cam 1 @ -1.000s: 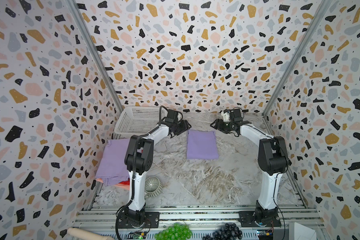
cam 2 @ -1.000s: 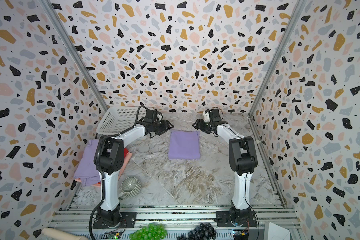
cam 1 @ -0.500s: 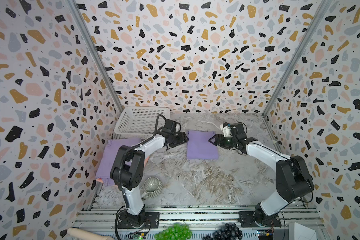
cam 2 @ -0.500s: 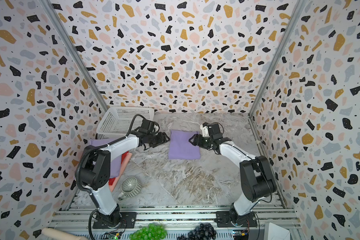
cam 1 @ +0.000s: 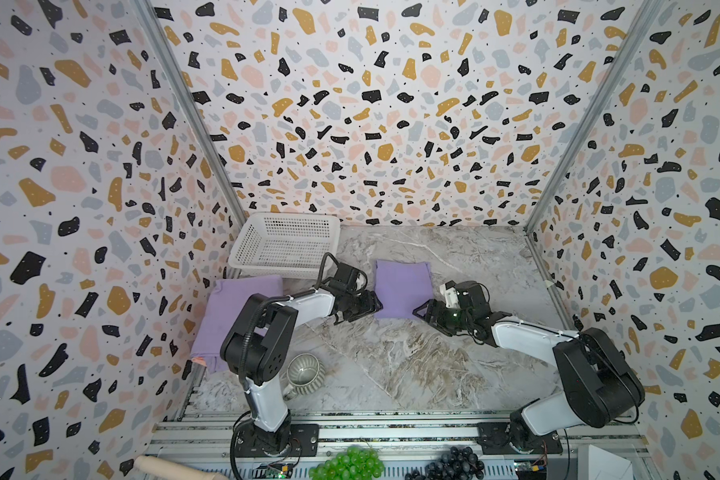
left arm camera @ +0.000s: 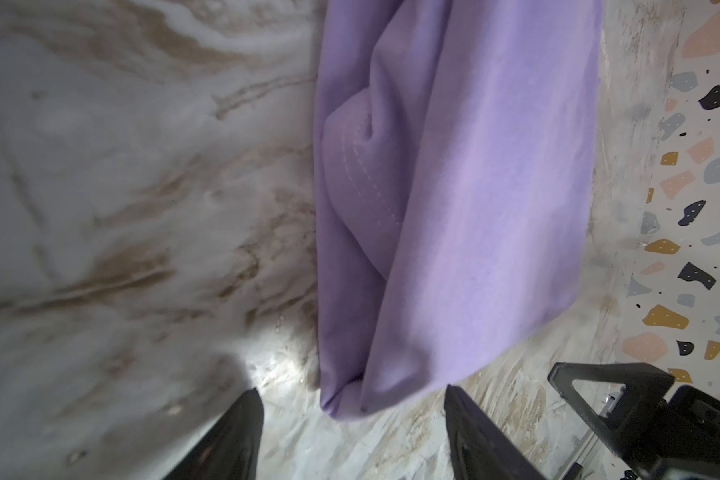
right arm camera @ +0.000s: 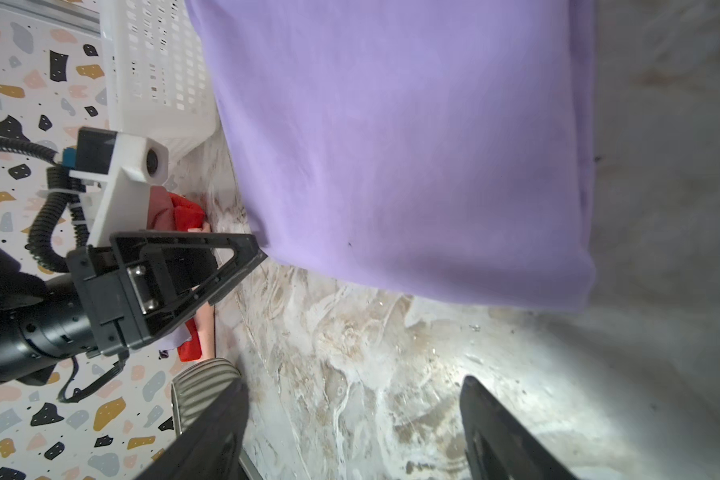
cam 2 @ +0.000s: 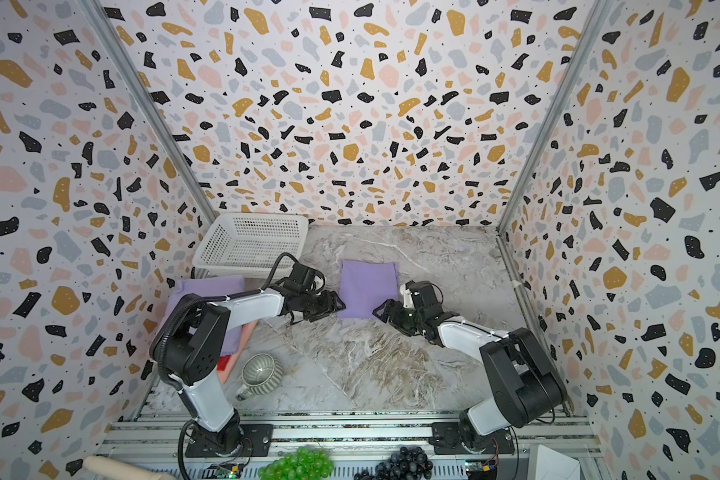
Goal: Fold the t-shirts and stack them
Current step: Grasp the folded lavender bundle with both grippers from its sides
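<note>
So at this moment your folded lavender t-shirt [cam 1: 402, 289] was lying flat around the middle of the counter [cam 1: 412, 365], a tidy rectangle. Your left fingers [cam 1: 371, 306] sat low at its near left corner and your right fingers [cam 1: 425, 312] at its near right corner. One was on each side, both pointing in at the cloth.

In the left wrist view your left fingers were spread wide, with that corner of the shirt just ahead of the gap between the tips and nothing pinched. You could make out a tucked-in layer with a stitched hem along that side of the fold. Same story on the other arm: your right fingers stood wide apart over bare counter, with the shirt's edge just ahead of them, and they held nothing.

The rest of your t-shirts were in a stack [cam 2: 208, 291] at the left edge of the counter, just in front of the white basket [cam 1: 285, 245] — lavender on top, with a salmon-pink shirt [cam 2: 247, 338] and a red shirt [right arm camera: 188, 216] poking out underneath. A grey ribbed mug [cam 1: 304, 372] sat near the stack's front end. Green grapes [cam 1: 346, 467] and dark grapes [cam 1: 454, 467] were down past the front rail [cam 1: 391, 432].
</note>
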